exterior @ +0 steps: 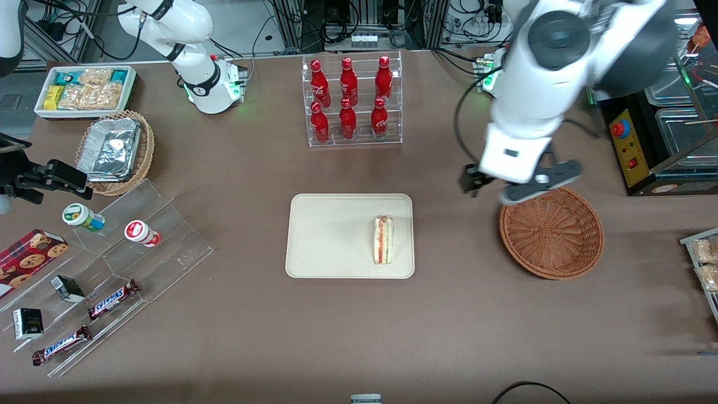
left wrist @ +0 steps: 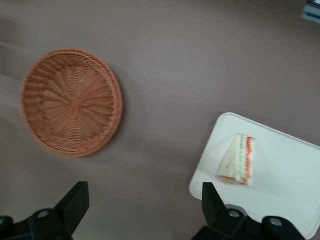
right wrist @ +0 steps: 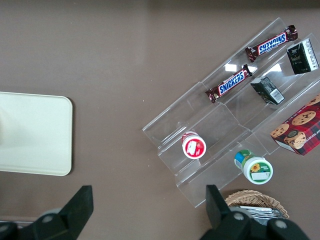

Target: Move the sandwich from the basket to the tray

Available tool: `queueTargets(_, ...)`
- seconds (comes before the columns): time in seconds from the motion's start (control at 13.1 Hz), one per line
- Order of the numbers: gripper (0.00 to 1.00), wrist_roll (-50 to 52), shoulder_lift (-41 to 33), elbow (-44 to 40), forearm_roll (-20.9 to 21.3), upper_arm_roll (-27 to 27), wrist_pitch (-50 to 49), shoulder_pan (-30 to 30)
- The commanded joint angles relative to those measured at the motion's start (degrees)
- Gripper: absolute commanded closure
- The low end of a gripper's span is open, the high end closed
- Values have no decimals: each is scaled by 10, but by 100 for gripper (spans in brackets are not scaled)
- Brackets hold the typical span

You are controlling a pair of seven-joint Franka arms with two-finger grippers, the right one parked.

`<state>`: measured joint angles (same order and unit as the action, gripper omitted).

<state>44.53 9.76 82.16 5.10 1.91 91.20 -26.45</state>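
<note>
Sandwich lies on the tray, in the part of it nearest the basket; tray and basket sit apart on the desk, basket toward the working arm's end. Gripper hangs above the desk over the basket's rim farthest from the front camera, fingers spread with nothing between them. Bottle rack stands farther from the front camera than the tray; the stepped snack stand lies toward the parked arm's end.
</note>
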Motion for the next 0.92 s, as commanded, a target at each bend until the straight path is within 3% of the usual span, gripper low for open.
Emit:
queueTargets(0.0,0,-87,-50,18,-22,-17,-46,72)
queueTargets(0.23,0,-202,-81,26,-27,-17,-99,141)
queueTargets(0.38,0,-281,-117,62,-65,-16,-103,204)
queueTargets(0.53,0,-348,-138,91,-76,-10,-104,249)
queueTargets(0.84,0,-416,-189,153,-76,25,-105,266)
